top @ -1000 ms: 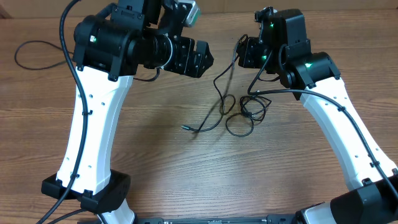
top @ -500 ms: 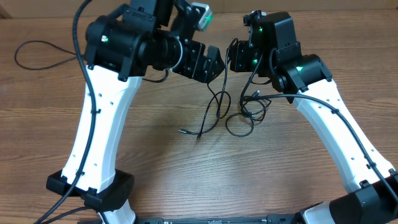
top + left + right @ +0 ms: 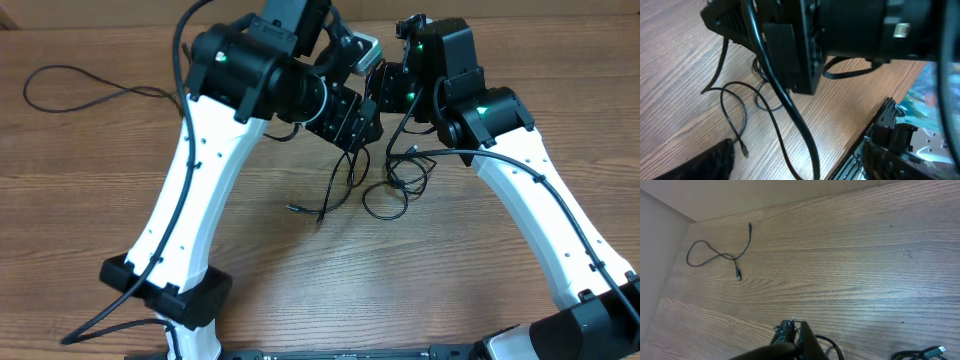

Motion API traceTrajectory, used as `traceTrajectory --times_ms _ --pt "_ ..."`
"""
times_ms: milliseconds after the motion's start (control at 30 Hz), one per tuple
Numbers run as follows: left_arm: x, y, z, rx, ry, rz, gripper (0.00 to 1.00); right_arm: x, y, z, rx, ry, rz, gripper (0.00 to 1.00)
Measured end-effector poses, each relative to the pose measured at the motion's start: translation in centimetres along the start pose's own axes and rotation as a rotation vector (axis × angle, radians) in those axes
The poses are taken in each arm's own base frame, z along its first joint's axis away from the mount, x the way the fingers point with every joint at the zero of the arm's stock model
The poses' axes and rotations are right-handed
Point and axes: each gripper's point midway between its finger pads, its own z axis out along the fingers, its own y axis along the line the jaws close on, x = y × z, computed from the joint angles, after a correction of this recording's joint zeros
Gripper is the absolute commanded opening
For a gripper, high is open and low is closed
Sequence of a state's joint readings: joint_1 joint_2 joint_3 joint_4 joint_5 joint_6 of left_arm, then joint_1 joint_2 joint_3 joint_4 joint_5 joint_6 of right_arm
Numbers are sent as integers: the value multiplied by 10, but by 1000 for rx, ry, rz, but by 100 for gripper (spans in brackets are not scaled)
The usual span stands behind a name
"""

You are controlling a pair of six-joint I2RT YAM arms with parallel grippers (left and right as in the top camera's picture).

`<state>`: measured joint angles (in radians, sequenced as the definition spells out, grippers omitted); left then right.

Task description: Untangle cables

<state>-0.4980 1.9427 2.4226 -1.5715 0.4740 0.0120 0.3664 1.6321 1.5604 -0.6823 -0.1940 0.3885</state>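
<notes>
A tangle of thin black cables [image 3: 395,180] lies on the wooden table at centre, with one loose end [image 3: 296,208] trailing to the left. My right gripper [image 3: 383,85] is shut on a strand of cable and holds it up above the tangle. In the right wrist view its fingers [image 3: 797,332] are pressed together, with a cable loop [image 3: 832,347] just below them. My left gripper [image 3: 352,118] is open right beside the right gripper. In the left wrist view [image 3: 805,160] its fingers stand wide apart, and the lifted strand [image 3: 790,107] runs down between them.
A separate black cable [image 3: 80,88] lies looped at the far left of the table and also shows in the right wrist view [image 3: 720,255]. A connector [image 3: 935,351] lies at the bottom right of that view. The right arm's black body [image 3: 840,35] fills the top of the left wrist view.
My left arm has swung right and now sits close against the right gripper and the lifted strand. My right gripper shifted slightly left earlier and has since held still.
</notes>
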Motion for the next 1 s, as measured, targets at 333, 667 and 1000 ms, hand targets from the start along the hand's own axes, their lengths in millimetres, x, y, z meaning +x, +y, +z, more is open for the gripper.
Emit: traceTrajectory --times_ms 333,667,1000 --pt "-2 15 27 -6 49 -11 48 2 -1 0 5 10 6 4" --pt "-16 16 28 -7 -3 -11 32 9 -8 -1 28 38 17 4" --pt "-31 16 28 -11 -61 3 4 14 -12 -1 45 58 23 4"
